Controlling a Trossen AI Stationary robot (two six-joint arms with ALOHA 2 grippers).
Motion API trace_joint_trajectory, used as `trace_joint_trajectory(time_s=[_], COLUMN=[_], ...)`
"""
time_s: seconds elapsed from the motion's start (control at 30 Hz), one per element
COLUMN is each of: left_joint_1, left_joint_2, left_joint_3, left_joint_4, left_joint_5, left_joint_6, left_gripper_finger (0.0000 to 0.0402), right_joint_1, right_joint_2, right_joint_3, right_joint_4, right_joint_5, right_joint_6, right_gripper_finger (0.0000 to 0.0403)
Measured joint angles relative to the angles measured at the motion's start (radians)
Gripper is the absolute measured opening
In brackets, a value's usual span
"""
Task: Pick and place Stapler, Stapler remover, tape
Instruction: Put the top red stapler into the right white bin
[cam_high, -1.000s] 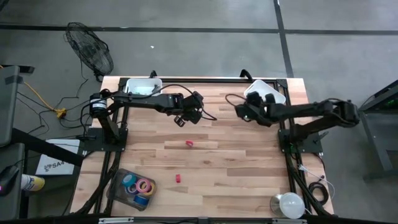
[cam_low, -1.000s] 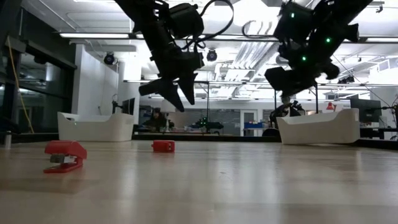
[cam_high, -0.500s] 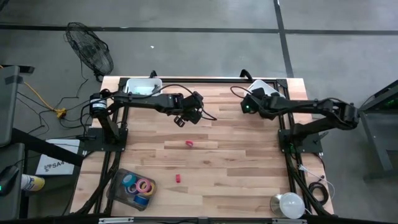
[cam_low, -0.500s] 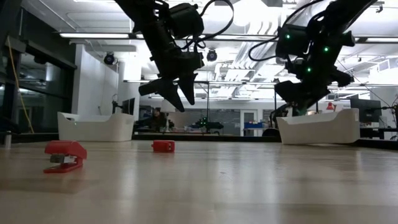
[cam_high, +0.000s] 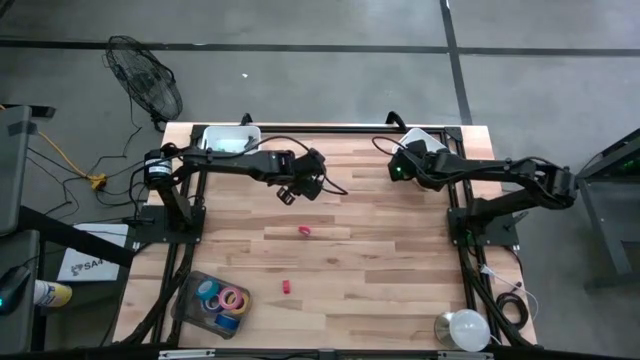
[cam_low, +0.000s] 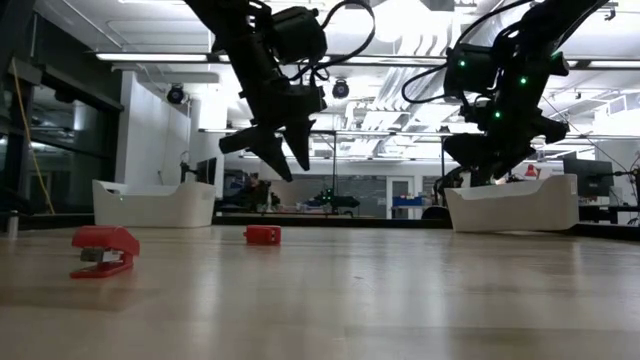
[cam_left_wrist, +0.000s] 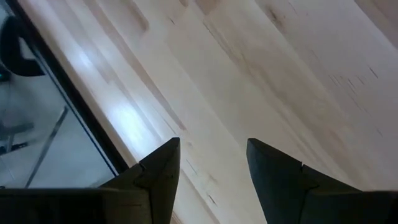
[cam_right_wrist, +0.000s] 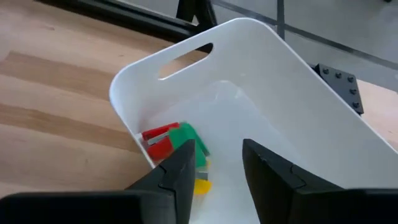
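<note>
Since a second ago the right arm has shifted a little way over the white bin (cam_high: 440, 146) at the far right corner, and the right gripper (cam_right_wrist: 216, 160) now hangs above that bin with its fingers parted and nothing between them. Inside the bin, red, green and yellow pieces (cam_right_wrist: 177, 144) lie against the near wall.

Closest to me on the wooden table (cam_high: 380, 260), at the front left corner, a clear tray (cam_high: 192, 293) holds the tape rolls (cam_high: 225, 300), blue, pink and purple packed together. Just beyond it, toward the middle, lies the red stapler. Farther in, near the table's centre, sits the small red stapler (cam_high: 304, 231) remover; in the low view the two red items show on the tabletop, the nearer one (cam_low: 104, 249) on the left and the farther one (cam_low: 262, 235) behind it.

Past the stapler remover, the left gripper (cam_high: 288, 194) hovers above bare wood, fingers (cam_left_wrist: 158, 174) apart and empty. At the far left edge stands a second white bin (cam_high: 230, 138).
</note>
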Motion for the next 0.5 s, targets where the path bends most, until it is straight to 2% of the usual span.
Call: trace_joint_trajectory(time_s=[0.27, 0.37, 0.5], left_joint_1=[0.000, 0.000, 0.000], left_joint_2=[-0.042, -0.089, -0.151], left_joint_3=[-0.001, -0.001, -0.001], left_joint_4=[-0.135, -0.196, -0.287], left_joint_5=[0.013, 0.075, 0.199], left_joint_6=[-0.031, -0.056, -0.086], left_gripper_finger=[0.0182, 0.0182, 0.0182], right_joint_1=[0.001, 0.008, 0.049], right_joint_2=[0.000, 0.000, -0.008], right_joint_3=[0.000, 0.000, 0.000], right_joint_4=[0.002, 0.004, 0.006], right_joint_5=[0.012, 0.023, 0.090], right_joint_6=[0.010, 0.002, -0.009], right_gripper_finger=[0.0156, 0.0168, 0.0174])
